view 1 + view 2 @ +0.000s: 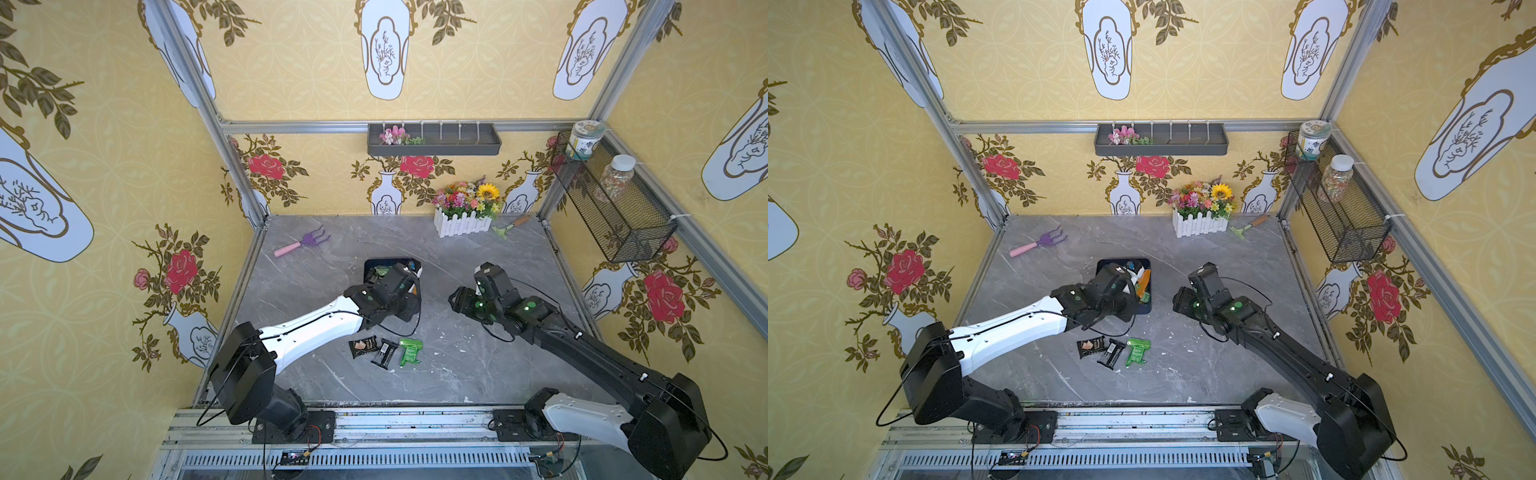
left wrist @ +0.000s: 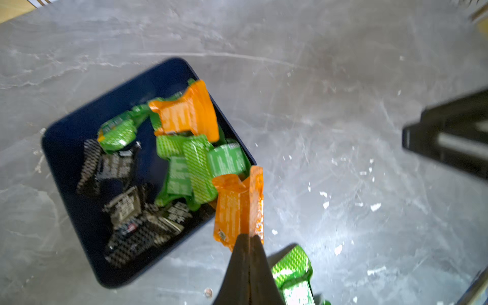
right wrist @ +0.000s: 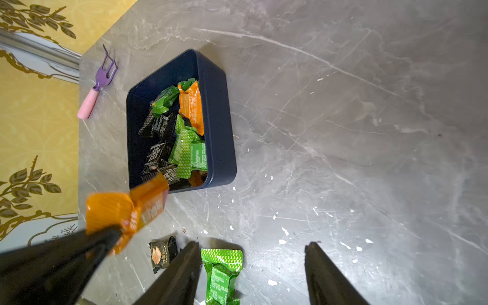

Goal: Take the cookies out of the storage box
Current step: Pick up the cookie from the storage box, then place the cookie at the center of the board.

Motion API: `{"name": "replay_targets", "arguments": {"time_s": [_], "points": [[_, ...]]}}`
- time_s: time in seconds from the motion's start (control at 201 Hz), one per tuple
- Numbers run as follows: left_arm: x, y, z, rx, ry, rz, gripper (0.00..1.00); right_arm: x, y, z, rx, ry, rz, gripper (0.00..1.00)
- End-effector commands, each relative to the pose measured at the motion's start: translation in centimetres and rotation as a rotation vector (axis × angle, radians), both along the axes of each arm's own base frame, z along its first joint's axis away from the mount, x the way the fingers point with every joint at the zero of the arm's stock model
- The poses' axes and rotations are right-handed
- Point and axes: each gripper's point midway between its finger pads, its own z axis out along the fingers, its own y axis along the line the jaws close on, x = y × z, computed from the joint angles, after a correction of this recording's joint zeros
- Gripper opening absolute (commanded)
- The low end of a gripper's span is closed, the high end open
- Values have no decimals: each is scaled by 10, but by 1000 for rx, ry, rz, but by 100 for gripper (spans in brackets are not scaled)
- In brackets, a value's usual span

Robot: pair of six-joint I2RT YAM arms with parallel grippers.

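1 storage box (image 3: 219, 126), 2 jars (image 1: 586, 139), 3 cookies (image 1: 410, 352) lying outside.

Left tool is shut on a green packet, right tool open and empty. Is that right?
Not quite. The left tool is shut on an orange packet, not a green one; the left wrist view shows it. The right tool is open and empty, as you said.

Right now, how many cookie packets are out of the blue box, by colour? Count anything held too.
black packets: 2, on the table
green packet: 1, on the table
orange packet: 1, pinched in the left hand
total: 4
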Motion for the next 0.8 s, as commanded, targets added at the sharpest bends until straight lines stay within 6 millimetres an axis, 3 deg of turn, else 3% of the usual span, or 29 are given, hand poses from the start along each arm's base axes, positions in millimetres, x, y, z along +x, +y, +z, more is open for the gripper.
{"name": "replay_targets", "arguments": {"time_s": [0.0, 0.229, 0.378, 0.617, 0.752, 0.797], "points": [[-13, -11, -4, 2, -55, -26, 0, -4, -23, -4, -56, 1, -92, 67], [-43, -46, -25, 4, -65, -190, 0, -13, -47, -3, -69, -12, -178, 67], [-30, -47, -53, 118, -87, -179, 0, -15, -49, -3, -65, -8, -183, 67], [-17, -56, -66, 208, -138, -218, 0, -17, -53, 3, -78, -15, -184, 68], [-30, -64, -70, 155, -100, -271, 34, -17, -55, 4, -83, -18, -190, 68], [-34, -66, -66, 118, -95, -285, 41, -16, -54, 5, -82, -22, -188, 68]]}}
